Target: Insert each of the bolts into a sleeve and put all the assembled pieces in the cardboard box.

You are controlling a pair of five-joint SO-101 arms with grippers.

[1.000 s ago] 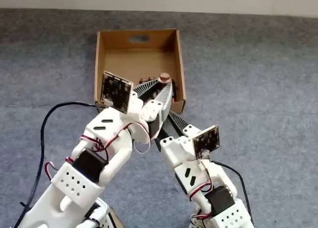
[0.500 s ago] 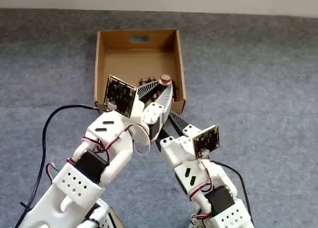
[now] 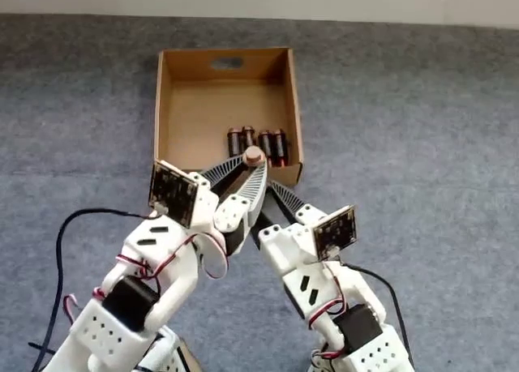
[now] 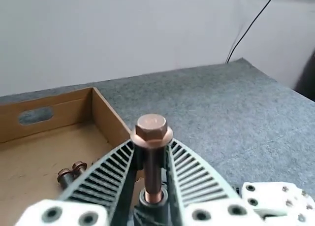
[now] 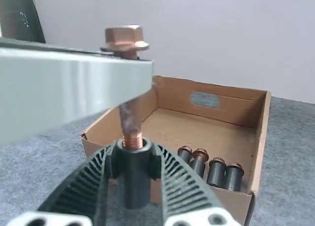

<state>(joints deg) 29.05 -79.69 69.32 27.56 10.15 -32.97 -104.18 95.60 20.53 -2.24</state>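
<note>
My left gripper [image 4: 152,146] is shut on a copper bolt [image 4: 151,130] and holds it upright, hex head up. Straight below it, my right gripper [image 5: 132,152] is shut on a dark sleeve [image 5: 133,179]. The bolt's threaded tip [image 5: 132,138] sits at the sleeve's mouth, with most of the shaft still outside. From above, the bolt head [image 3: 254,155] shows just inside the near wall of the cardboard box [image 3: 293,104], and the left gripper [image 3: 254,160] covers the sleeve. Several assembled pieces [image 3: 266,145] lie in a row in the box's near right corner.
Grey carpet surrounds the box on all sides. The right arm [image 3: 312,250] and the left arm [image 3: 174,242] cross close together in front of the box. A black cable [image 3: 69,226] loops at the left.
The left gripper with the bolt has drawn back a little toward the box's near wall, uncovering the assembled pieces. The right arm has hardly moved.
</note>
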